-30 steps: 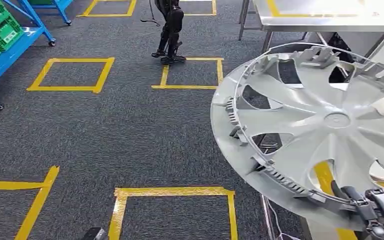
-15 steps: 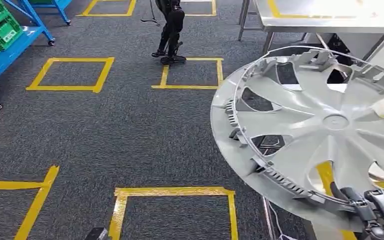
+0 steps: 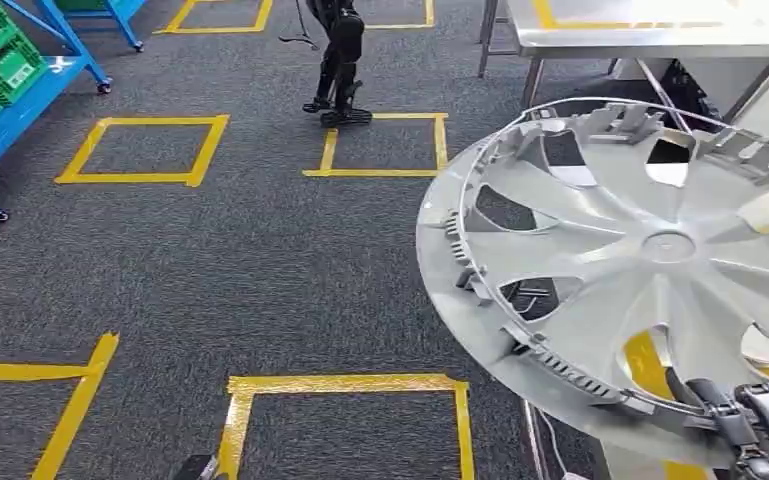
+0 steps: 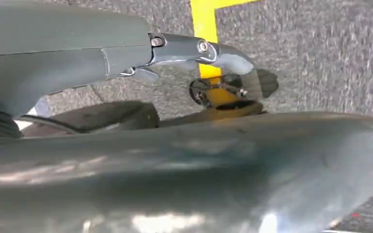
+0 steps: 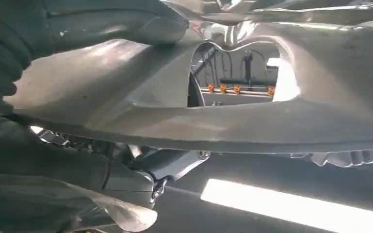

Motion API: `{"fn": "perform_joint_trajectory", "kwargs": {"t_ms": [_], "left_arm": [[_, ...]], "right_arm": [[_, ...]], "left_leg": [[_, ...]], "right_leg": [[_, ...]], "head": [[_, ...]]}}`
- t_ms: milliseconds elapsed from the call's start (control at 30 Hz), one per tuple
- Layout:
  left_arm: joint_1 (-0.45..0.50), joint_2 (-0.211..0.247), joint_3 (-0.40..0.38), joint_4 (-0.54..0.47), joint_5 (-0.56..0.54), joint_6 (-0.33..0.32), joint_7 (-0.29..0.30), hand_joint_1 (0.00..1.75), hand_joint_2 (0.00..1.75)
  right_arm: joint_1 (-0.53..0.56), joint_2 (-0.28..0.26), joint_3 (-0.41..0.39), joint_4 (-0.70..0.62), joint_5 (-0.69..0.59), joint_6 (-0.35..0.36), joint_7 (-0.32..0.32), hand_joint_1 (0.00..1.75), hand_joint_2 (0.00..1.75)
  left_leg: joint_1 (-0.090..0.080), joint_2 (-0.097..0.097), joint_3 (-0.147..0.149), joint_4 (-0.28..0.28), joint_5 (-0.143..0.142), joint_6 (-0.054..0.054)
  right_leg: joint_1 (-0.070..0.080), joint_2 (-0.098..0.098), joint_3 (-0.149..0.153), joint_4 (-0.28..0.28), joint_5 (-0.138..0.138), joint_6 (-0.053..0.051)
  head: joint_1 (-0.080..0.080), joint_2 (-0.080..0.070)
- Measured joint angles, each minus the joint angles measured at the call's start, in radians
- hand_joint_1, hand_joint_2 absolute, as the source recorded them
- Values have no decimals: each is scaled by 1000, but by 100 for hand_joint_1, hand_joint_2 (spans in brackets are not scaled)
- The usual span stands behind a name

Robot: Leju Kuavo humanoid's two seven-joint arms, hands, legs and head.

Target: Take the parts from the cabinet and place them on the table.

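Right hand [image 3: 760, 425] grips the hubcap [image 3: 640, 260] by its near rim, holding it tilted and clear of the body for carrying. Can't tell what the left hand [image 4: 126, 53] is doing. Steel table [image 3: 660, 35] sits beyond.

Head looks down; right wrist close under hubcap [image 3: 650, 270]

- The floor [image 3: 260, 260] is dark grey carpet, marked with yellow tape squares [image 3: 142, 150] and strips.
- A steel desk [image 3: 660, 40] stands at the far right on thin legs (its top glares, so any contents are hard to tell).
- A blue shelf [image 3: 20, 100] on castors stands at the left, carrying green crates [image 3: 0, 50].
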Motion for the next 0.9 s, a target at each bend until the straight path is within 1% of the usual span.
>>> {"fn": "perform_joint_trajectory", "kwargs": {"t_ms": [33, 67, 133, 233, 267, 300, 333, 367, 400, 533, 900], "left_arm": [[-1, -1, -1, 0, 0, 0, 0, 0, 0], [-1, -1, -2, 0, 1, 0, 0, 0, 0], [-1, -1, -6, 0, 1, 0, 0, 0, 0], [0, -2, -8, 0, 1, 0, 0, 0, 0], [0, -3, -9, 0, 1, -1, 0, 0, 0], [0, -4, -9, 0, 1, -1, 0, 0, 0], [0, -5, -9, 0, 1, -1, 0, 0, 0], [0, -5, -9, 0, 1, -1, 0, 0, 0], [0, -6, -9, 0, 1, -1, 0, 0, 0], [0, -6, -9, 0, 2, -1, 0, 0, 0], [0, -6, -9, 0, 3, -1, 0, 0, 0]], "right_arm": [[0, 0, 0, 0, 0, 0, 0, 175, 175], [0, 0, -1, 0, 0, 0, 0, 175, 175], [0, 0, -2, 0, 0, 0, 0, 175, 175], [0, 0, -3, 0, 0, 0, 0, 175, 175], [0, 0, -3, 0, 0, 0, 0, 175, 175], [1, 0, -3, 0, 0, 0, 0, 175, 175], [1, 0, -3, 0, 0, 0, 0, 175, 175], [1, 0, -4, 0, 0, 0, 0, 175, 175], [1, 0, -5, 0, 0, 0, 0, 175, 175], [1, 0, -6, 0, 0, 0, 0, 175, 175], [3, 0, -8, 0, 0, 0, 0, 175, 175]], "left_leg": [[0, 0, 1, -2, 1, 2], [1, 0, 3, -4, 2, 3], [3, 0, 4, -7, 2, 2], [6, 0, 4, -8, 2, 1], [7, 0, 4, -9, 2, -2], [8, 0, 4, -9, 2, -11], [9, 0, 4, -10, 1, -25], [11, 0, 4, -11, 0, -36], [11, 0, 4, -11, -1, -40], [9, 0, 3, -9, -1, -41], [3, 0, 0, -3, -3, -38]], "right_leg": [[2, 0, 0, 0, -2, -4], [4, 0, 0, 0, -3, -5], [8, -1, 0, 1, -5, -13], [13, -1, 0, 2, -7, -18], [14, -1, 0, 2, -7, -18], [14, -2, 0, 2, -7, -18], [15, -2, 0, 3, -8, -19], [16, -2, 0, 3, -8, -20], [16, -3, 0, 4, -8, -20], [14, -3, 2, 3, -7, -20], [8, -3, 2, 2, -4, -16]], "head": [[-1, 0], [0, 0], [0, 0], [0, 0], [0, 0], [0, 0], [0, 0], [1, 0], [1, 0], [1, 0], [1, 0]]}}
